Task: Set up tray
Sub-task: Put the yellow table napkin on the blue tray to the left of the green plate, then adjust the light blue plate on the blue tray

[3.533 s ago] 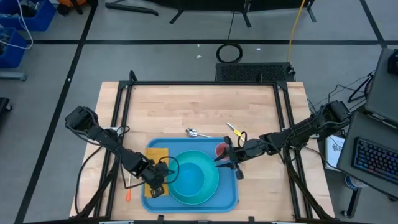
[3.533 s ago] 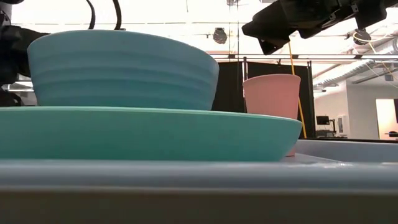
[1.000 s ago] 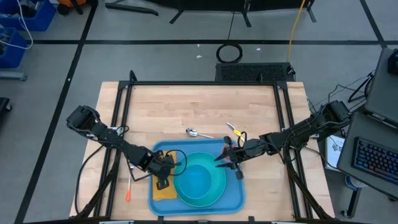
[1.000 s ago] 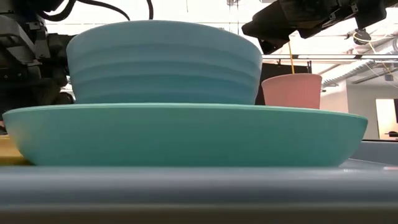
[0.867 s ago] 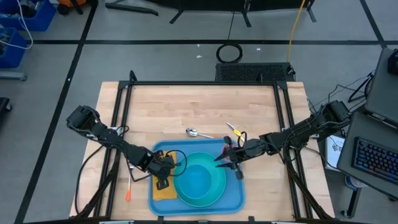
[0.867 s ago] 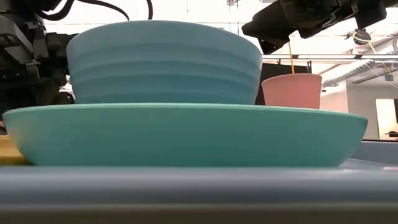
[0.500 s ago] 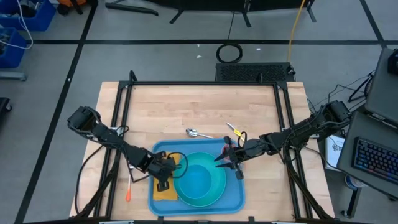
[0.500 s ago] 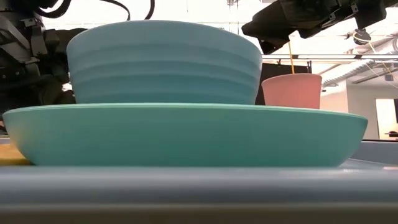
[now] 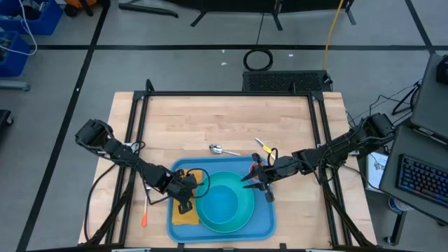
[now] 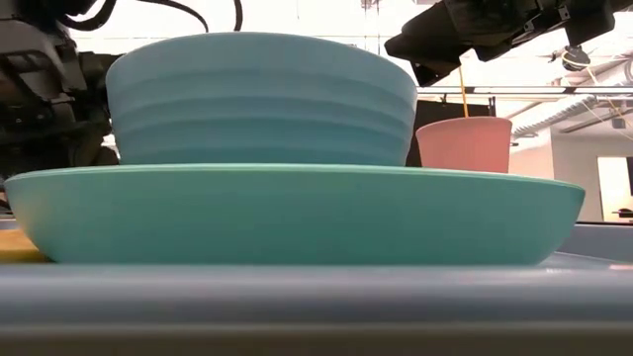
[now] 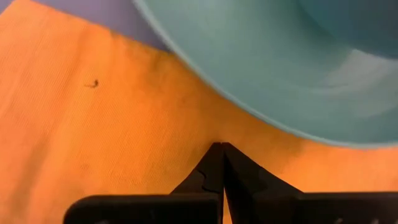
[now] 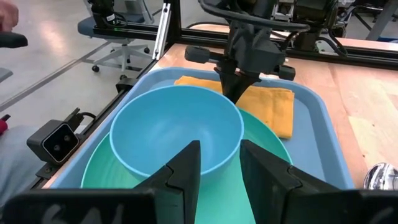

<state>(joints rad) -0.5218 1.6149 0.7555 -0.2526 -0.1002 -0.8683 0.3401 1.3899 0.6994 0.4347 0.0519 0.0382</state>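
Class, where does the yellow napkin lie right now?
In the high view the napkin lies flat inside the tray, along its left side, beside the plate, under the shut left claw.

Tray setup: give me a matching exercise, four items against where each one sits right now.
Items:
1. bowl
2. napkin
3. spoon
4. pink cup

Places:
A. on the bare wood of the table, beyond the tray's far edge
B. flat on the tray, partly under the plate's rim, with the shut left gripper over it
C. on the plate
D. at the tray's far right corner, near the right gripper

Pairs: 1-C, 2-B, 3-A, 4-D
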